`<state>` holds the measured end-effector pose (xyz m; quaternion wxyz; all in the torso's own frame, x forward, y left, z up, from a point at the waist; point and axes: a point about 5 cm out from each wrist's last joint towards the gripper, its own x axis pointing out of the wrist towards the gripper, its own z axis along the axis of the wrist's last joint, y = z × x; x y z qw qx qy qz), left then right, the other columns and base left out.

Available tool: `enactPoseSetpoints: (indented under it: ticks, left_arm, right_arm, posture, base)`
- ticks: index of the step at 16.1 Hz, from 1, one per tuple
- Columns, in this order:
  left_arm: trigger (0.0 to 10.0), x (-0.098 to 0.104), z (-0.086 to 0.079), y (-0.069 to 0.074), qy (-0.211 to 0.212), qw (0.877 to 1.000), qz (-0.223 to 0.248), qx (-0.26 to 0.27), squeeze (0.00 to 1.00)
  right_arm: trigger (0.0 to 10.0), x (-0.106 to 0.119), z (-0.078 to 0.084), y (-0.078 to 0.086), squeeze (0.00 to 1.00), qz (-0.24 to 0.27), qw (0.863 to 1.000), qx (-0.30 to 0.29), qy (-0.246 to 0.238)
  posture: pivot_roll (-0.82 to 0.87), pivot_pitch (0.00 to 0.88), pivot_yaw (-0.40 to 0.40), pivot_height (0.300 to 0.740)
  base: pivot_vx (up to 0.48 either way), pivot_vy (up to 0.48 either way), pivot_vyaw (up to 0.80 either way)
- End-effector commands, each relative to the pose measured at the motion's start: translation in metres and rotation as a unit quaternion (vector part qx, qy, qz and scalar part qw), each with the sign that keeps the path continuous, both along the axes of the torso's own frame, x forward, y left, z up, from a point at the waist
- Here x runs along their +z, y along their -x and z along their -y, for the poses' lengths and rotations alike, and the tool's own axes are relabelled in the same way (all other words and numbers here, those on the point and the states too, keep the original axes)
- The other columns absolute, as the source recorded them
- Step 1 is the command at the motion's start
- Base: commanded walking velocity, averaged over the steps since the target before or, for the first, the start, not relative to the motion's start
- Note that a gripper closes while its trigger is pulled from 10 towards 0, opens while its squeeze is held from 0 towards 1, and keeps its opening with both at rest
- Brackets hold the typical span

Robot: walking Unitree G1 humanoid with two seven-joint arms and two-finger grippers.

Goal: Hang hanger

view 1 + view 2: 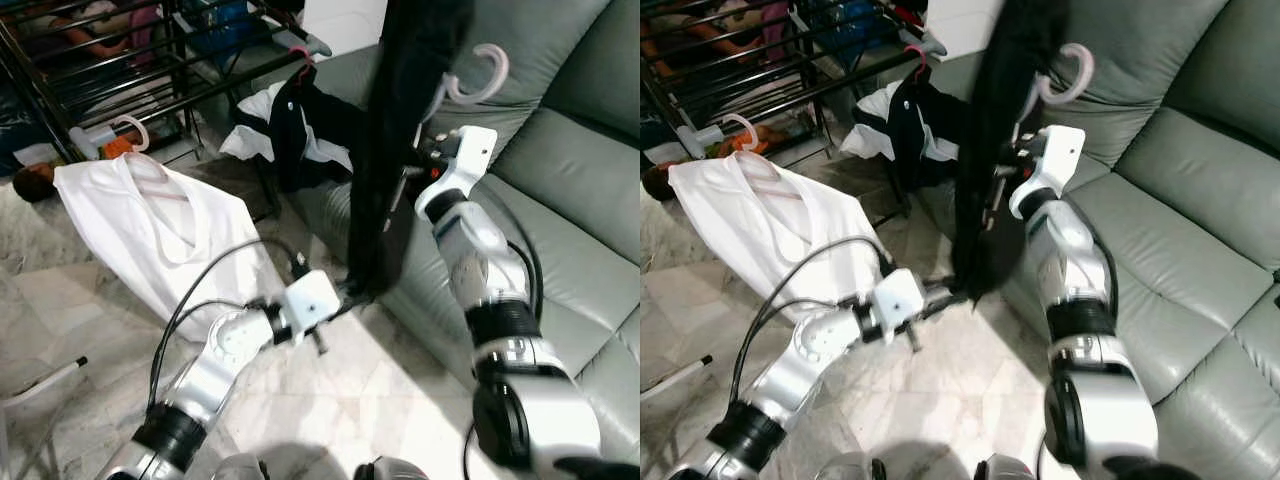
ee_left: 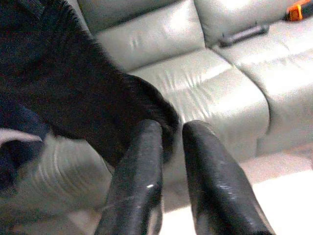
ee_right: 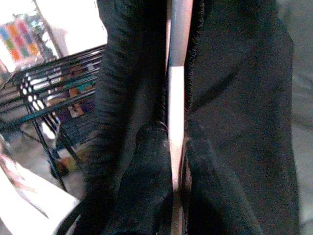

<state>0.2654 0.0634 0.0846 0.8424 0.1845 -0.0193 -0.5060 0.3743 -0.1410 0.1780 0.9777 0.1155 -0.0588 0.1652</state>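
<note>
Upper left: black metal drying rack (image 1: 120, 70) with thin horizontal bars, standing on the pale marble-look floor (image 1: 400, 400).
Left, middle: white shirt on a pale pink plastic hanger (image 1: 150, 215), hanging from the end of the rack.
Lower left to centre: left gripper (image 2: 168, 142) reaches up from the bottom left corner toward the centre of the frame. In the left wrist view its two black fingers (image 2: 142, 171) are only a narrow gap apart, with the bottom edge of the garment sitting right at the tips — can't tell if it's actually pinched.
Centre top: long black garment (image 1: 400, 130) hanging straight down from the top edge, its lower end right by the left gripper.
Behind it, centre: black and white jacket hanging from the rack by the sofa's near end.
Right of centre, top: pale pink hanger with a curved hook (image 1: 480, 75) — the hook pokes out beside the black garment, up in the air, not on the rack.
Right: right gripper (image 3: 176, 147) raised beside the garment, fingers clamped on the hanger's pink bar inside the dark cloth.
Far right: grey-green leather sofa (image 1: 570, 180).
</note>
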Motion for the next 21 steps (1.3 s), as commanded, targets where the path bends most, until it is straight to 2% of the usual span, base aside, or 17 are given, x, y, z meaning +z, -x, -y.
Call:
enactPoseSetpoints:
  ticks: [1, 2, 3, 4, 5, 7, 10, 12, 13, 14, 15, 16, 17, 19, 21]
  left_arm:
    - [10.0, -0.003, -0.003, 0.000, -0.015, 1.000, 0.006, -0.003, 1.00]
    - [10.0, -0.003, -0.004, 0.000, -0.016, 1.000, 0.007, -0.003, 1.00]
    - [10.0, -0.002, -0.009, -0.003, -0.021, 0.999, 0.024, 0.014, 1.00]
    - [10.0, -0.002, -0.012, -0.004, -0.022, 0.999, 0.028, 0.022, 1.00]
    - [10.0, 0.003, -0.020, -0.011, -0.013, 0.997, 0.048, 0.060, 1.00]
    - [10.0, 0.015, -0.038, -0.023, 0.010, 0.990, 0.070, 0.118, 1.00]
    - [10.0, 0.029, -0.059, -0.033, 0.022, 0.980, 0.105, 0.169, 1.00]
    - [10.0, 0.033, -0.065, -0.034, 0.017, 0.976, 0.123, 0.181, 1.00]
    - [10.0, 0.035, -0.067, -0.035, 0.020, 0.974, 0.129, 0.184, 1.00]
    - [10.0, 0.043, -0.072, -0.037, 0.023, 0.969, 0.153, 0.190, 1.00]
    - [10.0, 0.051, -0.077, -0.039, 0.018, 0.966, 0.175, 0.189, 1.00]
    - [10.0, 0.054, -0.080, -0.039, 0.008, 0.965, 0.189, 0.181, 1.00]
    - [10.0, 0.057, -0.084, -0.037, -0.014, 0.964, 0.209, 0.161, 1.00]
    - [10.0, 0.055, -0.088, -0.033, -0.042, 0.965, 0.221, 0.133, 1.00]
    - [10.0, 0.046, -0.095, -0.023, -0.096, 0.968, 0.223, 0.063, 1.00]
  right_arm:
    - [10.0, 0.012, -0.004, 0.006, 0.00, 0.057, 0.997, 0.014, 0.041]
    - [10.0, 0.012, -0.004, 0.007, 0.00, 0.063, 0.997, 0.014, 0.048]
    - [10.0, 0.002, -0.001, 0.017, 0.00, 0.082, 0.991, 0.017, 0.100]
    - [10.0, -0.002, 0.001, 0.022, 0.00, 0.092, 0.989, 0.022, 0.116]
    - [10.0, -0.010, 0.003, 0.030, 0.00, 0.094, 0.984, 0.033, 0.146]
    - [10.0, -0.031, 0.006, 0.046, 0.00, 0.076, 0.973, 0.076, 0.204]
    - [10.0, -0.059, 0.015, 0.072, 0.00, 0.045, 0.959, 0.131, 0.246]
    - [10.0, -0.071, 0.019, 0.086, 0.00, 0.037, 0.942, 0.160, 0.292]
    - [10.0, -0.074, 0.020, 0.089, 0.00, 0.033, 0.940, 0.168, 0.296]
    - [10.0, -0.082, 0.023, 0.098, 0.00, 0.016, 0.931, 0.197, 0.307]
    - [10.0, -0.088, 0.028, 0.107, 0.00, -0.002, 0.922, 0.223, 0.317]
    - [10.0, -0.091, 0.031, 0.110, 0.00, -0.012, 0.919, 0.233, 0.319]
    - [10.0, -0.096, 0.037, 0.116, 0.00, -0.028, 0.909, 0.253, 0.331]
    - [10.0, -0.100, 0.041, 0.122, 0.00, -0.042, 0.897, 0.275, 0.343]
    - [10.0, -0.103, 0.047, 0.127, 0.00, -0.059, 0.879, 0.306, 0.360]
  posture:
    - [-0.06, 0.000, 0.009, 0.740]
    - [-0.06, 0.000, 0.010, 0.740]
    - [-0.06, 0.000, 0.015, 0.740]
    - [-0.06, 0.000, 0.017, 0.740]
    - [-0.06, 0.000, 0.018, 0.740]
    - [-0.05, 0.000, 0.017, 0.740]
    - [-0.05, 0.000, 0.014, 0.740]
    - [-0.05, 0.000, 0.016, 0.740]
    - [-0.05, 0.000, 0.016, 0.740]
    - [-0.05, 0.000, 0.018, 0.740]
    - [-0.05, 0.000, 0.018, 0.740]
    - [-0.05, 0.000, 0.018, 0.740]
    - [-0.04, 0.000, 0.019, 0.740]
    - [-0.04, 0.000, 0.020, 0.740]
    - [-0.04, 0.000, 0.021, 0.740]
  base:
    - [0.000, 0.000, 0.00]
    - [0.000, 0.000, 0.00]
    - [0.000, 0.000, 0.00]
    - [0.000, 0.000, 0.00]
    - [0.000, 0.000, 0.00]
    - [0.000, 0.000, 0.00]
    - [0.000, 0.000, 0.00]
    - [0.000, 0.000, 0.00]
    - [0.000, 0.000, 0.00]
    - [0.000, 0.000, 0.00]
    - [0.000, 0.000, 0.00]
    - [0.000, 0.000, 0.00]
    - [0.000, 0.000, 0.00]
    - [0.000, 0.000, 0.00]
    - [0.000, 0.000, 0.00]
